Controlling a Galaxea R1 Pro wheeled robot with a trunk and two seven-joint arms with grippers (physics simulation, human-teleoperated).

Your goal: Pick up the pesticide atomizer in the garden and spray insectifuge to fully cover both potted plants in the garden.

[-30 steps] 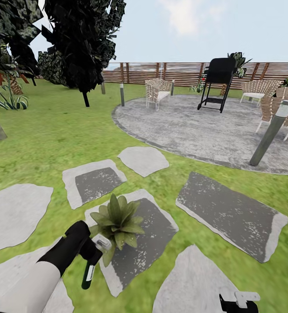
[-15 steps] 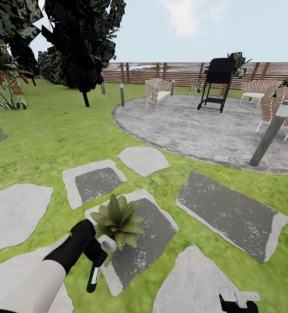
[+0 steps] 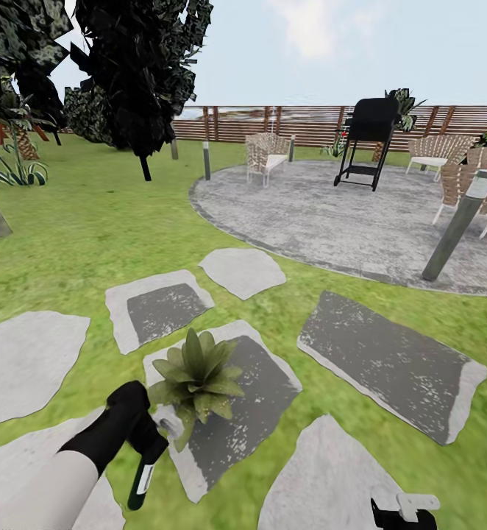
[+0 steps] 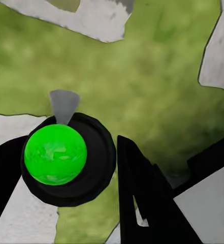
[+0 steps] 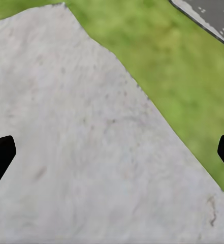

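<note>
Head view: from above, facing forward and down across the lawn toward the fence. Left wrist view: close, looking down along the fingers at grass. Right wrist view: close above a stepping stone, shared with the head view's lower edge.

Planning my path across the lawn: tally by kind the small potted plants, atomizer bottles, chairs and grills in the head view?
Potted plant: 1
Pesticide atomizer, in the left gripper: 1
Woven chairs: 3
Black grill: 1
Total: 6
</note>
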